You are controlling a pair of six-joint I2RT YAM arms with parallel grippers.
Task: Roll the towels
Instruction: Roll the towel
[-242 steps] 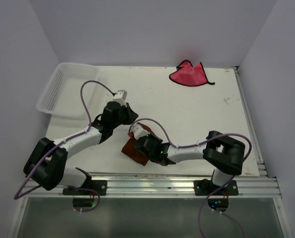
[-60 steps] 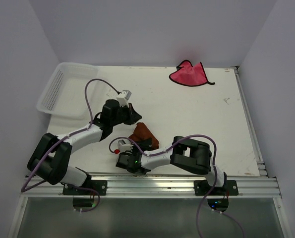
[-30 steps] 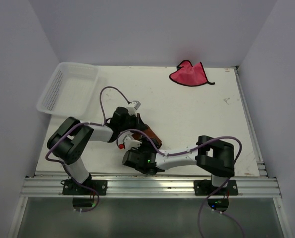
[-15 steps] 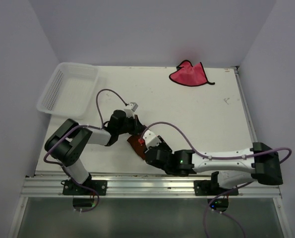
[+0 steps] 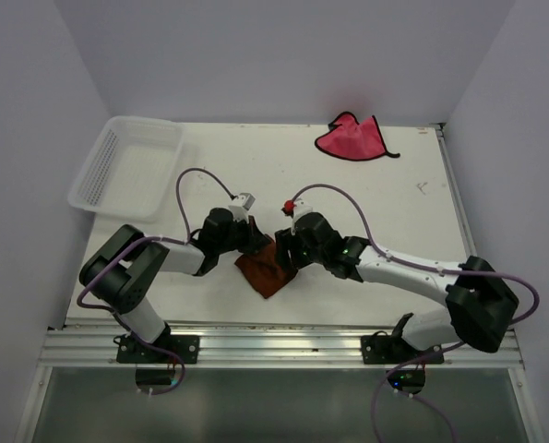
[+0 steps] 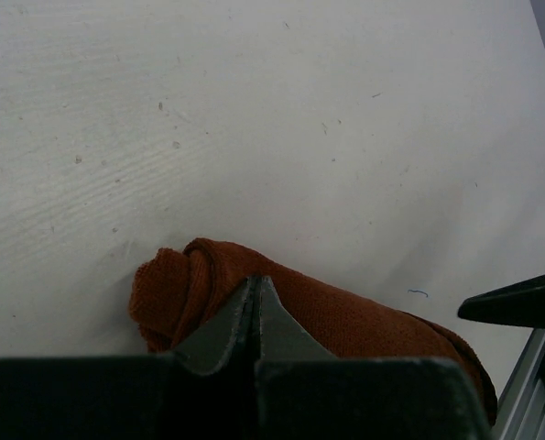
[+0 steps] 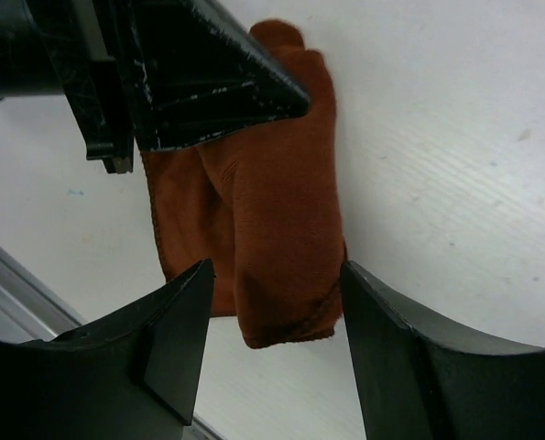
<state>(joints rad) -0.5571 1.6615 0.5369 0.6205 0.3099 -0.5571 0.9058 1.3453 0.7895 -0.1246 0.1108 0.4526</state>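
Since half second ago, right arm has risen a little near frame centre. Right claw [image 7: 277, 316] wide, jaws either side of rust-orange towel [image 5: 267, 270], which lies partly rolled at lower centre of table [image 5: 375, 208]. Left claw [image 6: 256, 291] closed tight, tips on towel's upper-left edge. Pink towel [image 5: 351, 138] upper right.

Towel [image 5: 267, 272] front-centre on table [image 5: 366, 203], basket [image 5: 94, 171] back-left.

Rust-orange towel [image 5: 267, 271], pink-red towel [image 5: 350, 140], white mesh basket [image 5: 95, 172], white table [image 5: 366, 208]
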